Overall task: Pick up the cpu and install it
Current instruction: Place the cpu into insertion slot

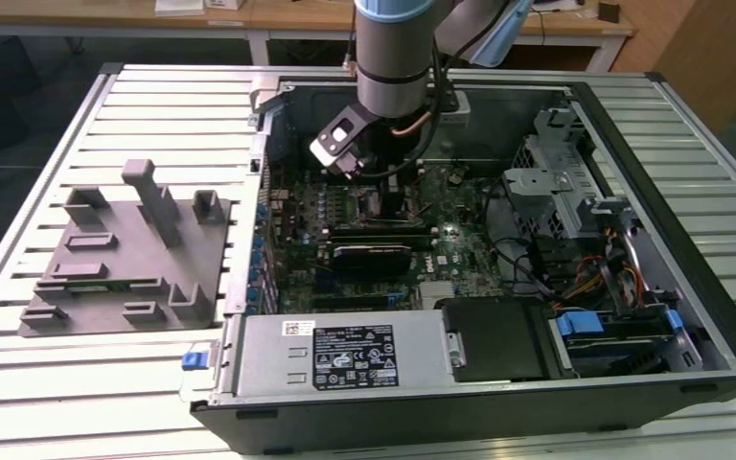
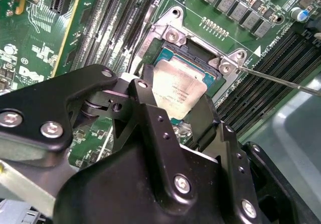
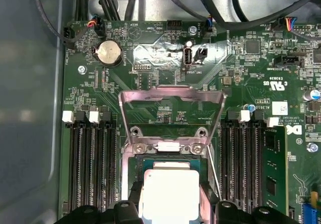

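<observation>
On the exterior view's left, at nine o'clock from the open computer case [image 1: 471, 422], a grey fixture [image 1: 119, 254] lies on the slatted desk [image 1: 35, 383]. Further right, the robot arm [image 1: 394, 57] hangs from twelve o'clock into the case, its wrist low over the motherboard [image 1: 471, 216]. A power supply [image 1: 342, 355] lies along the case's six o'clock side and a drive cage [image 1: 554, 182] stands at three o'clock. In the second wrist view the gripper [image 2: 175, 103] is part open around the cpu [image 2: 178, 86], its black fingers [image 2: 143, 96] on either side of the chip but not gripping it. The cpu sits squarely over the socket [image 2: 198, 48]; whether it is fully seated I cannot tell. In the first wrist view the socket's metal load plate [image 3: 170, 96] stands swung open, and memory slots [image 3: 93, 169] run along both sides of the socket.
</observation>
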Motion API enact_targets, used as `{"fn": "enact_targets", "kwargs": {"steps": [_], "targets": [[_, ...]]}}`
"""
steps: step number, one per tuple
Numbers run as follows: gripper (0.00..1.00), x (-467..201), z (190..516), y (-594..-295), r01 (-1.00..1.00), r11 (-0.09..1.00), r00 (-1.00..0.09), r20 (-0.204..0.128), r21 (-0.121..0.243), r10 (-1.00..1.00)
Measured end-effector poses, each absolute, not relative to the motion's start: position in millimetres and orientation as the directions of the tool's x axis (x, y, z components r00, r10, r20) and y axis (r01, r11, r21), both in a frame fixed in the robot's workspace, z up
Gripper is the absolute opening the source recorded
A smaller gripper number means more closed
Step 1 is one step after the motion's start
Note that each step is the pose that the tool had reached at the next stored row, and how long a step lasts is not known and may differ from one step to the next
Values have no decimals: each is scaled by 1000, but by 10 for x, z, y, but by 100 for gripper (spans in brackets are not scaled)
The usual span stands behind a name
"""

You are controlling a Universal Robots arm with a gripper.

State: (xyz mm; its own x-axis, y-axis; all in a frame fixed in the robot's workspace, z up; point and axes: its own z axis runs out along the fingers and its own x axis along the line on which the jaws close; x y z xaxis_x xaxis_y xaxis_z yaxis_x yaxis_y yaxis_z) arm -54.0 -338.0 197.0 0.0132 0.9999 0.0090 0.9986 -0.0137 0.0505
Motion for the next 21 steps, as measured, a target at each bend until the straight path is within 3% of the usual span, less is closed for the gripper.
{"fn": "enact_targets", "kwargs": {"steps": [21], "targets": [[53, -547, 1944, -3367, 999, -14, 13, 9, 50, 1000]]}}
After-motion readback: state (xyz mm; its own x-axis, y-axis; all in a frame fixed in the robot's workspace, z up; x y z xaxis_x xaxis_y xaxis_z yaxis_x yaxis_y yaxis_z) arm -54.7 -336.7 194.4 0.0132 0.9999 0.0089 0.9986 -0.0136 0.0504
